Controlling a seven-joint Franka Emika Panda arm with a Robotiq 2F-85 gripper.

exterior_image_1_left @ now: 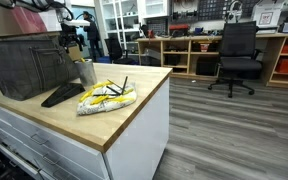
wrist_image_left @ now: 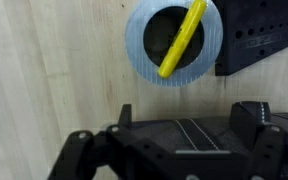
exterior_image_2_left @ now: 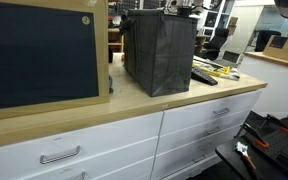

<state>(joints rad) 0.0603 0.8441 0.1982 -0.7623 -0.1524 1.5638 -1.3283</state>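
Note:
From above, the wrist view shows a pale blue-grey cup (wrist_image_left: 172,42) standing on the wooden counter (wrist_image_left: 54,80), with a yellow stick-like object (wrist_image_left: 182,40) leaning inside it. My gripper (wrist_image_left: 188,110) hangs over the counter just short of the cup, open, with nothing between its fingers (wrist_image_left: 124,112). In an exterior view the gripper (exterior_image_1_left: 76,42) hovers above the cup (exterior_image_1_left: 86,72), next to a dark mesh bin (exterior_image_1_left: 24,65). A corner of that bin (wrist_image_left: 262,38) sits right beside the cup.
A flat black object (exterior_image_1_left: 62,95) and a yellow-and-white bundle (exterior_image_1_left: 106,97) lie on the counter near its edge. A wood-framed dark board (exterior_image_2_left: 39,55) stands beside the mesh bin (exterior_image_2_left: 159,50). An office chair (exterior_image_1_left: 234,55) and shelves stand across the room.

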